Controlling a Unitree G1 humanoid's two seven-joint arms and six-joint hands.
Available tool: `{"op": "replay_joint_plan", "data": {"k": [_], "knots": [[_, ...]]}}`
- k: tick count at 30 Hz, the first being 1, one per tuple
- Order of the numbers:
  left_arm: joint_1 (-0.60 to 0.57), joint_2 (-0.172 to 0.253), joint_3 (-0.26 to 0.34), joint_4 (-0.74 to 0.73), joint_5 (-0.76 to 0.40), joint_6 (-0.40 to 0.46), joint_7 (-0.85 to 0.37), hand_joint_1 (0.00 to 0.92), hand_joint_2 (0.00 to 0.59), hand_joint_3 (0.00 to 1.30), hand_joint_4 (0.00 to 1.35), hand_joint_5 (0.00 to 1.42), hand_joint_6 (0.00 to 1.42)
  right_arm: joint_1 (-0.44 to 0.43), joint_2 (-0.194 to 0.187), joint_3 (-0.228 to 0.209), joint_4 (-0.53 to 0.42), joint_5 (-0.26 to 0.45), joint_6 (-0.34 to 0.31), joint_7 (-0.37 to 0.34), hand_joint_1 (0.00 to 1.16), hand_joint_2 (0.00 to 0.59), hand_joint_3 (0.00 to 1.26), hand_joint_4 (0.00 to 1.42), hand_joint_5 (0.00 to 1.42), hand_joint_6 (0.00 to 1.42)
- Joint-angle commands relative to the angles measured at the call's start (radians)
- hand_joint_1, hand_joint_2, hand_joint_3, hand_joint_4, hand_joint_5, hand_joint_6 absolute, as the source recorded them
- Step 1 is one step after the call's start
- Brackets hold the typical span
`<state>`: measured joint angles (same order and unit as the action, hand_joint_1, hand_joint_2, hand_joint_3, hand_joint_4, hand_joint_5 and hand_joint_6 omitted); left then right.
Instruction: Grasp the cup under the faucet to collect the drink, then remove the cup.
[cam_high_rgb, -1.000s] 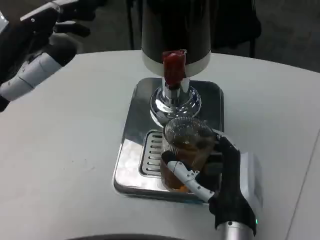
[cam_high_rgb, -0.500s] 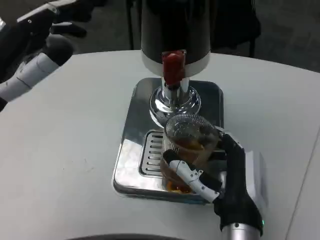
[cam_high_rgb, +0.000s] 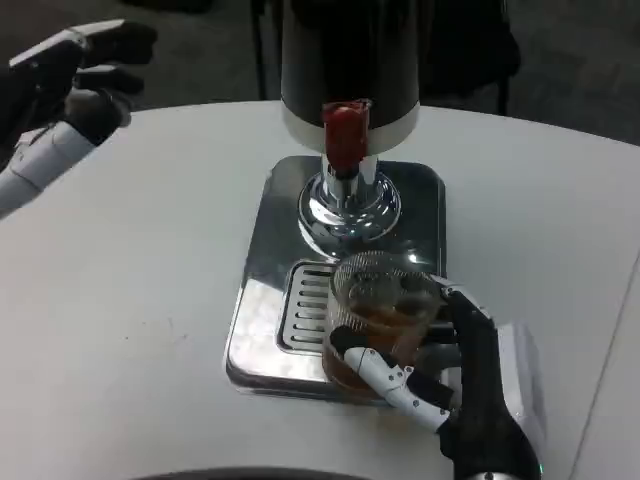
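Nearest the camera, at the lower right, the right hand (cam_high_rgb: 455, 385) wraps the cup (cam_high_rgb: 378, 320): a white-and-black finger crosses the front of the glass low down while black fingers curve round its right side, so the cup is gripped from the side. The cup is clear and ribbed, holds an amber drink in its lower part, and stands at the front right corner of the drip tray (cam_high_rgb: 262, 335), over the front edge of the slotted grate (cam_high_rgb: 305, 315) (whether its base rests on the metal or is lifted just off it, I cannot tell). The tray's front rim lies close to the near edge of the picture, with only a narrow strip of white table (cam_high_rgb: 130, 300) before it.

To the left of the tray the table is a wide bare stretch; to the right there is a narrower band of white running to the table's curved edge.

Further back, the chrome faucet base (cam_high_rgb: 349, 205) rises from the rear half of the tray, apart from the cup, and above it sits the red tap (cam_high_rgb: 344, 130) on the dark dispenser body (cam_high_rgb: 350, 50).

Farthest, at the upper left, the left hand (cam_high_rgb: 75, 70) hangs above the table's far edge, fingers loosely apart and holding nothing, well apart from the dispenser.
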<state>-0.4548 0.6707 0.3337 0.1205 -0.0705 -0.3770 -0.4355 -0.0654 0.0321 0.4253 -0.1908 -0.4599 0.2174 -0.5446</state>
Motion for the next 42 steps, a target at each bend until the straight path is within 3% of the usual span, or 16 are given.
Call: {"op": "replay_joint_plan", "data": {"k": [1,9,23,31,42], "knots": [[0.051,0.02,0.016,-0.001,0.013,-0.012,0.016,0.0,0.06,0.27,0.24,0.32,0.46,0.013,0.036,0.002,-0.051,-0.027,-0.032,0.019,0.72,0.244,0.81,0.92,1.04,0.7],[0.215,0.022,0.041,-0.087,0.052,0.011,0.038,0.0,0.065,0.27,0.24,0.29,0.44,0.051,0.017,-0.019,-0.128,-0.043,-0.041,0.088,0.74,0.24,0.83,0.94,1.08,0.72],[0.459,0.014,0.114,-0.233,0.081,0.06,0.075,0.0,0.065,0.25,0.21,0.26,0.39,0.075,0.012,-0.022,-0.145,-0.071,-0.06,0.165,0.74,0.239,0.85,0.95,1.1,0.75],[0.619,0.021,0.087,-0.321,0.191,0.041,0.058,0.0,0.07,0.2,0.11,0.17,0.31,0.083,-0.014,-0.022,-0.192,-0.093,-0.084,0.217,0.75,0.239,0.86,0.97,1.11,0.77],[0.73,0.023,0.066,-0.436,0.336,0.007,0.06,0.0,0.08,0.1,0.0,0.02,0.22,0.113,-0.038,-0.033,-0.266,-0.1,-0.095,0.292,0.75,0.239,0.87,0.98,1.14,0.78]]}}
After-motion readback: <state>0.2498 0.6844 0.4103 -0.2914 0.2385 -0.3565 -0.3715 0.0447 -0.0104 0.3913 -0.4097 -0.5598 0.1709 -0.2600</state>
